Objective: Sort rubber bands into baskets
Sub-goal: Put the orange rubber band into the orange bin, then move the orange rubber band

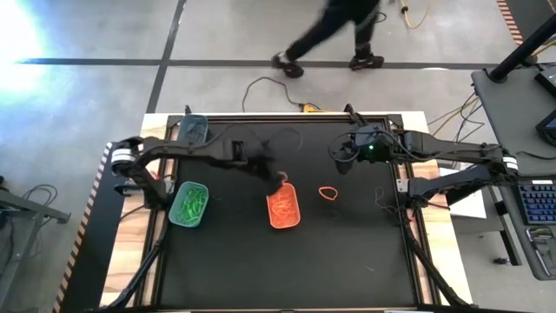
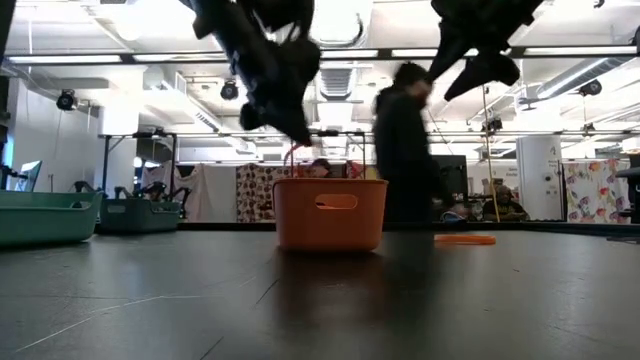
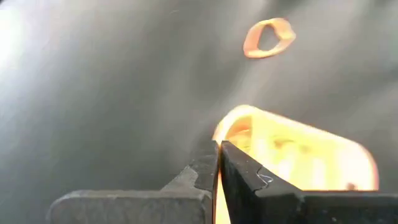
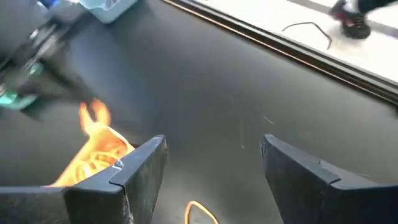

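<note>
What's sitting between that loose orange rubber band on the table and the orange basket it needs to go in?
Nothing visible. The loose orange rubber band lies alone on the black table, beside the orange basket, with bare surface between them. The left gripper, shut, hangs over the basket's rim; the open right gripper waits farther back.

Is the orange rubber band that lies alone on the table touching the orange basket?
Apart. In the high view, bare black table separates the orange rubber band from the orange basket.
</note>
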You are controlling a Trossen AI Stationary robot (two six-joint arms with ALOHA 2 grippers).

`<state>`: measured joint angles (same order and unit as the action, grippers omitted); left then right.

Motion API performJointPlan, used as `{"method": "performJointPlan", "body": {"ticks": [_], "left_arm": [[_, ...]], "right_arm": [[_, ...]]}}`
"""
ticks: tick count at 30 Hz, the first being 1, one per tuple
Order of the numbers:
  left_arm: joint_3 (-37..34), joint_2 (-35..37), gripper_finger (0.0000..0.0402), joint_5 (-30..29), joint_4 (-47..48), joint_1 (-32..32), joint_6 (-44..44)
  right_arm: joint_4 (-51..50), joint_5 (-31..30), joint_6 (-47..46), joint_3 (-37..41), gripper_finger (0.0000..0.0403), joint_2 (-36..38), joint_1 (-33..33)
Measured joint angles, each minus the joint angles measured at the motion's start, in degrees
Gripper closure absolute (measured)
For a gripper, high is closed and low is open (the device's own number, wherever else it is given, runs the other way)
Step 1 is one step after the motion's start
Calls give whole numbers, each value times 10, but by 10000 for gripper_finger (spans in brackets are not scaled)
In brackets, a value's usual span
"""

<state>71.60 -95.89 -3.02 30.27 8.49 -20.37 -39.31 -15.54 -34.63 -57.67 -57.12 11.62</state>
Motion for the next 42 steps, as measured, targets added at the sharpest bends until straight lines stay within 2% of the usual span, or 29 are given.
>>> {"method": "performJointPlan", "body": {"ticks": [5,10,15,19,26,33,38,42], "left_arm": [[-21,-17,401,9,-72,-59,9],[-22,-73,401,9,-84,-87,-41],[-22,-114,402,1,-87,-99,-65],[-22,-122,394,-2,-72,-99,-68],[-22,-111,324,0,-45,-101,-57],[-26,-58,251,-1,-5,-101,-39],[-36,-21,211,-26,5,-101,-45],[-60,33,190,-46,7,-101,-51]], "right_arm": [[-41,3,-42,12,154,-26,-3],[-77,36,-105,45,154,-69,-34],[-55,44,-116,94,154,-125,-88],[-26,90,-135,105,157,-174,-109],[61,99,-140,105,176,-253,-100],[121,121,-144,104,208,-313,-68],[146,125,-132,103,244,-331,-68],[139,116,-119,103,288,-336,-72]]}}
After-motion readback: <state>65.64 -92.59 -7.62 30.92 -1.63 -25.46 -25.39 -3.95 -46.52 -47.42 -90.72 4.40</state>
